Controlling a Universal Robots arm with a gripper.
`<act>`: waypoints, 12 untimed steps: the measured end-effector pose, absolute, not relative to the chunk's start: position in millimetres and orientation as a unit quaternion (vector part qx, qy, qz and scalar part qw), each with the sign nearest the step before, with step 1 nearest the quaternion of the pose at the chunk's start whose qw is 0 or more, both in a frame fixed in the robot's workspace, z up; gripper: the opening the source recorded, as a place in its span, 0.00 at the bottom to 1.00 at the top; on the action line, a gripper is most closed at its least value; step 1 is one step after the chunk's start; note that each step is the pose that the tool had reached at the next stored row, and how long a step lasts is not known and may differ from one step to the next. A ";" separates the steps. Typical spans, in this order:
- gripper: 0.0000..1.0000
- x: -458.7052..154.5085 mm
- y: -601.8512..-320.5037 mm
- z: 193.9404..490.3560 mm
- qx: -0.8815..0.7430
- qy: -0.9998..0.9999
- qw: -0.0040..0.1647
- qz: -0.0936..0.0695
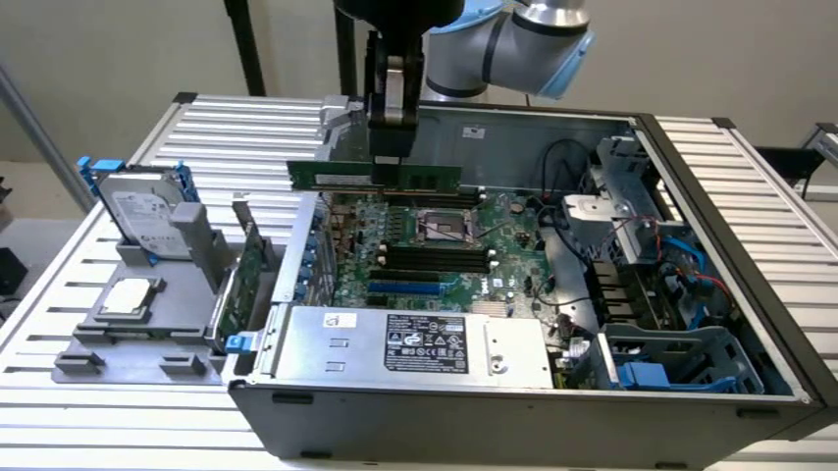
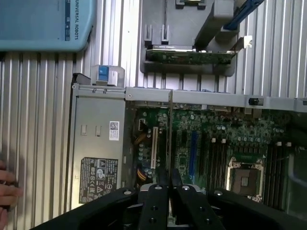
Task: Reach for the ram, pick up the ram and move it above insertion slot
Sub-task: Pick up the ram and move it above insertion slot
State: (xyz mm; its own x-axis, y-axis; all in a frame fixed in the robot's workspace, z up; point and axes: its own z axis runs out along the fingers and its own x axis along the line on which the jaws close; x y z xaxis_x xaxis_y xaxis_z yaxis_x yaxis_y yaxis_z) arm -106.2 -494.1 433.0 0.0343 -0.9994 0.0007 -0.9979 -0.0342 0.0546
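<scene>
Ram [image 1: 375,178] level in shut jaws, long axis across exterior view, above motherboard [image 1: 433,250]

Ram [image 1: 373,177] in gripper [image 1: 389,147] above motherboard [image 1: 433,245], apparently behind its memory slots [image 1: 430,257]; power supply [image 1: 406,343] in front.

In the exterior view, I see the arm [image 1: 524,44] cut off by the top edge, and the gripper [image 1: 389,157] covers the middle of the ram [image 1: 373,177]. In the wrist view, a hand [image 2: 7,191] is cropped at the lower left edge.
</scene>
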 end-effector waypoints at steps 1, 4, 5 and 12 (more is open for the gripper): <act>0.14 -104.2 -490.0 432.3 0.719 -0.695 0.020 -0.019; 0.14 -98.0 -477.5 428.9 0.719 -0.695 0.020 -0.018; 0.14 -95.8 -473.5 427.5 0.719 -0.695 0.020 -0.018; 0.14 -79.9 -446.3 416.7 0.719 -0.695 0.020 -0.018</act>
State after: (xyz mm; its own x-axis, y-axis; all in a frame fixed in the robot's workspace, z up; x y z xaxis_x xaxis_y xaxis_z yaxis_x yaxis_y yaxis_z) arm -79.9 -446.3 416.7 0.0344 -0.9994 0.0022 -0.9979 -0.0342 0.0546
